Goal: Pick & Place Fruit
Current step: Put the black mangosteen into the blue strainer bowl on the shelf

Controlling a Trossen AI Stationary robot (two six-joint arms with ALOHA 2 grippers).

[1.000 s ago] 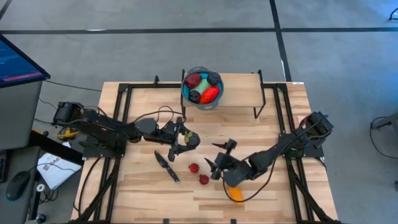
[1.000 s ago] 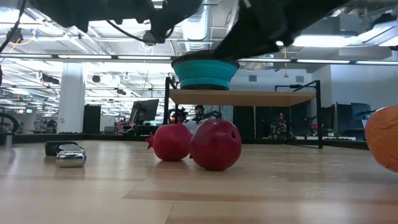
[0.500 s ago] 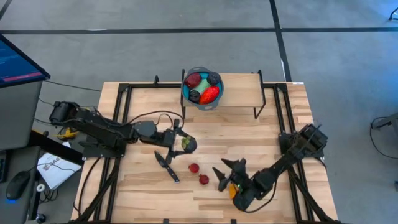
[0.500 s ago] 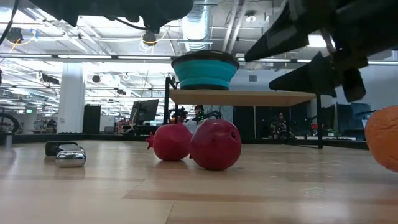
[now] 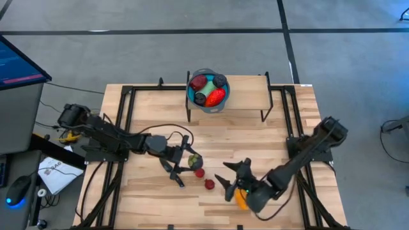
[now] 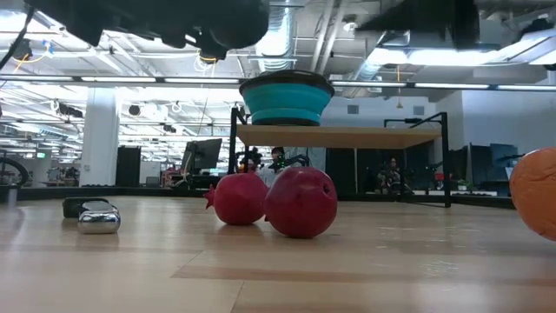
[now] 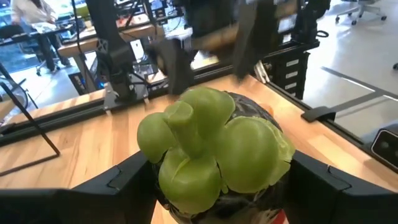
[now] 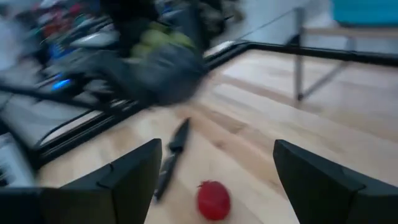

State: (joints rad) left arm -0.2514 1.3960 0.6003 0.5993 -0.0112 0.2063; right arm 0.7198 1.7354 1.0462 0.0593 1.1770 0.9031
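No text, label, brand, number or sign can be read in any of the views. The monitor [image 5: 19, 67] beyond the left edge of the table shows only a blue screen with a red bar, and its writing is too small to make out. The white paper [image 5: 56, 174] on the floor near the table's left edge carries some print, but it is not legible.

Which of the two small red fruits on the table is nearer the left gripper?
The upper-left small red fruit: it sits right beside the left gripper, which holds a dark fruit with a green cap. The other red fruit lies farther toward the right gripper.
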